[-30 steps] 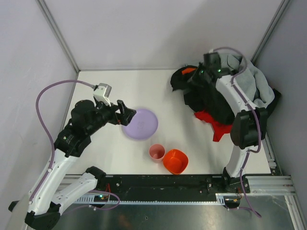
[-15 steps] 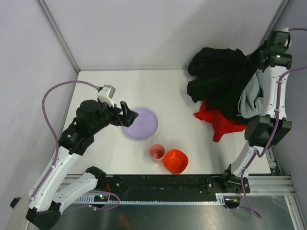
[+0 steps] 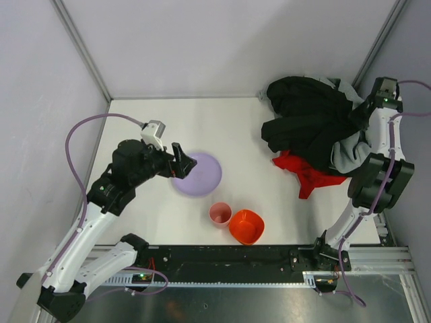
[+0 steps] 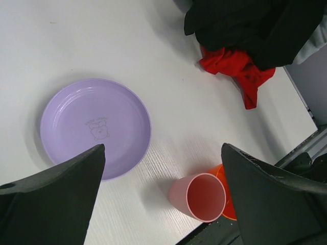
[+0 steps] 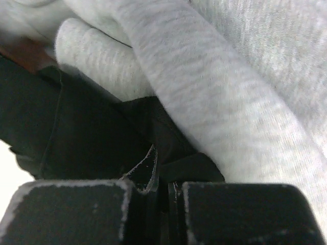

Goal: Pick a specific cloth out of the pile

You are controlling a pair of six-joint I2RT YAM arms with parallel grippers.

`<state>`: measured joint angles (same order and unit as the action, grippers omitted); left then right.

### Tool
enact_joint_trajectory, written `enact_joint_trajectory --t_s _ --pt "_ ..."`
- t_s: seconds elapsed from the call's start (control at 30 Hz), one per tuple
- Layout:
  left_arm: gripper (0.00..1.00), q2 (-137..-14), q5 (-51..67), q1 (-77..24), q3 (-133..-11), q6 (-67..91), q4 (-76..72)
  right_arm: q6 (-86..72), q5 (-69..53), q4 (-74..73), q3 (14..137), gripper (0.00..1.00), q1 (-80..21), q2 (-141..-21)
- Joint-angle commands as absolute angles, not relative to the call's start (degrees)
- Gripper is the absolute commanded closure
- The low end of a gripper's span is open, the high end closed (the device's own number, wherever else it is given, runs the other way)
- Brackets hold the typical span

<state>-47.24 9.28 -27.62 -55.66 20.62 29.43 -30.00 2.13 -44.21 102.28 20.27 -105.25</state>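
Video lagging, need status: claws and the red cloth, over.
Left claw open above round purple plastic plate. Right claw shut on black fabric garment, not the target. Bright red soft cloth on table, far edge under that garment.

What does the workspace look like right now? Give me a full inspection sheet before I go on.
Surface: white table, no spills seen.
Job's things: red cloth lies on the table at the near edge of the pile, partly under black fabric; not gripped.
Clutter: purple plate, pink cup and orange bowl; cup and bowl sit side by side near the front.
Pincers: left pincer open and empty, over the plate's left edge; right pincer shut on black fabric of the pile.
Cables: left cable loops wide of its arm; right cable runs off the picture's edge.
Surroundings: grey walls; black rail at the front.
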Motion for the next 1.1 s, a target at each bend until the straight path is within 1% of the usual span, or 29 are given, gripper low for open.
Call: enact_joint_trajectory --t_s 0.0,0.2,0.33,0.4,0.47,0.5,0.53,0.57,0.63,0.7,0.77,0.87,0.97,1.07 --pt "0.0 -46.8 10.4 -27.9 -55.6 21.7 27.3 -26.2 2.8 -43.9 97.5 1.0 21.0 -110.9" --pt "0.0 -46.8 10.9 -27.9 -55.6 22.5 26.9 -21.7 0.8 -48.7 97.3 1.0 19.2 -120.5" --pt "0.0 -46.5 11.1 -27.9 -55.8 22.7 26.7 -20.4 -0.1 -48.7 95.7 1.0 18.4 -120.4" --pt "0.01 -46.1 11.1 -27.9 -55.9 22.6 26.7 -19.7 -1.3 -48.9 95.8 0.97 18.3 -118.3" --pt "0.0 -45.7 11.0 -27.9 -55.8 22.6 26.7 -19.2 -1.9 -49.2 96.3 0.83 18.0 -115.0" --pt "0.0 -45.5 10.8 -27.9 -55.8 22.6 26.7 -18.9 -1.9 -49.3 96.7 0.73 17.8 -113.3" --pt "0.0 -45.3 10.6 -27.9 -55.7 22.6 26.6 -18.6 -2.0 -49.6 97.1 0.64 17.6 -111.1" --pt "0.0 -45.1 10.5 -27.9 -55.6 22.6 26.6 -18.3 -1.9 -49.9 97.7 0.53 17.3 -109.5" --pt "0.01 -44.9 10.5 -27.9 -55.6 22.7 26.6 -17.9 -1.2 -51.4 99.2 0.35 16.6 -106.3" --pt "0.0 -44.7 10.8 -27.9 -55.7 22.7 26.6 -17.5 -0.3 -52.9 100.7 0.22 15.9 -103.4" --pt "0.0 -44.5 10.8 -27.9 -55.7 22.7 26.5 -17.2 0.7 -54.5 102.0 0.14 15.0 -100.5" --pt "0.0 -44.3 10.8 -27.9 -55.5 22.8 26.6 -16.9 2.7 -56.1 102.6 0.05 12.8 -95.5" --pt "0.0 -44.3 11.0 -27.9 -55.4 22.8 26.6 -17.0 4.4 -57.5 102.3 0.01 9.1 -91.3" --pt "0.0 -44.2 11.0 -27.9 -55.1 23.0 26.6 -17.9 5.9 -58.6 100.9 0.01 4.8 -88.2"
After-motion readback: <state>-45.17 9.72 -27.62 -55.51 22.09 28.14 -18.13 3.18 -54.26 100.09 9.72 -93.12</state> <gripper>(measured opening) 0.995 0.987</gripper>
